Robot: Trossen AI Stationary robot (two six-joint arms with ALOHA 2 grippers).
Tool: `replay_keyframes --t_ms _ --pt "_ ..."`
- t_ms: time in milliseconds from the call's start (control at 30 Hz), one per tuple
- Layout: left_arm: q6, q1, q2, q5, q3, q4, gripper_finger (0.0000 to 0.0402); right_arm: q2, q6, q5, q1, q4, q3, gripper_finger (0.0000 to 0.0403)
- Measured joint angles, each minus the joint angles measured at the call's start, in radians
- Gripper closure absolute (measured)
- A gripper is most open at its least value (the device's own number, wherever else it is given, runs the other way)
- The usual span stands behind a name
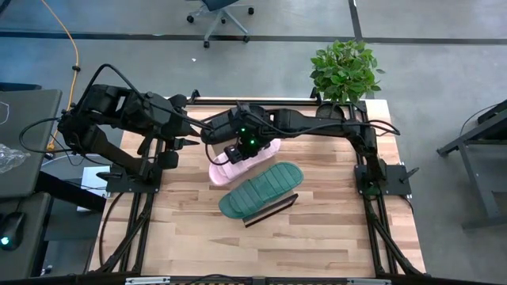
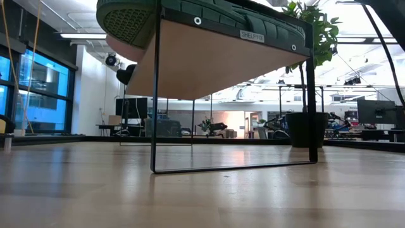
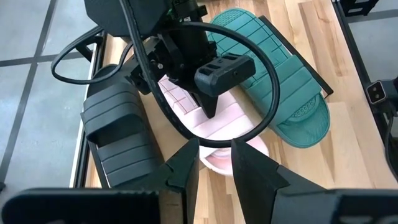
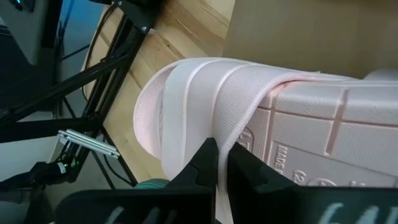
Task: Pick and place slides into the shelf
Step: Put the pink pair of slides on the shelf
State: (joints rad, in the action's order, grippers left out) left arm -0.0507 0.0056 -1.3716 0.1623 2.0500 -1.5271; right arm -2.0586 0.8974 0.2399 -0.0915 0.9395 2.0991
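The pale pink slide [image 1: 242, 162] lies upright with its strap and footbed showing, beside the dark green slide [image 1: 261, 190], which rests sole down on the shelf [image 2: 209, 60]. The shelf's dark end rail [image 1: 269, 210] shows by the green slide's near side. My right gripper [image 1: 238, 152] reaches in from the table's right and is shut on the pink slide [image 4: 186, 99]. My left gripper [image 3: 214, 158] is open and hovers just left of the pink slide's end, touching nothing. The black slide is in view. My right gripper pinches the edge of the pink slide's strap [image 4: 233, 140] between its two fingers, which come from above and point down [image 3: 208, 102]. One layer of strap sits between them. Whether the slide is lifted or rests on the shelf, I cannot tell.
A potted plant [image 1: 344, 71] stands at the table's far right corner. The near half of the tabletop [image 1: 261, 245] is bare wood. The shelf stands on thin dark legs [image 2: 154, 114] with open room beneath it. Office floor and a chair lie beyond the far edge.
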Motion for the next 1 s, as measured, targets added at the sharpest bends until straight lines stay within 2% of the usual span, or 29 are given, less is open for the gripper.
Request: replay_keyframes --t_ms 700,1000 --pt "0.002 0.0 0.0 0.0 0.0 -0.003 0.0318 0.0 0.003 0.0 -0.009 -0.013 0.0 0.0402" --pt "0.003 0.0 0.0 -0.015 0.0 -0.003 0.0318 0.001 0.003 0.001 -0.009 -0.006 0.0 0.0376"
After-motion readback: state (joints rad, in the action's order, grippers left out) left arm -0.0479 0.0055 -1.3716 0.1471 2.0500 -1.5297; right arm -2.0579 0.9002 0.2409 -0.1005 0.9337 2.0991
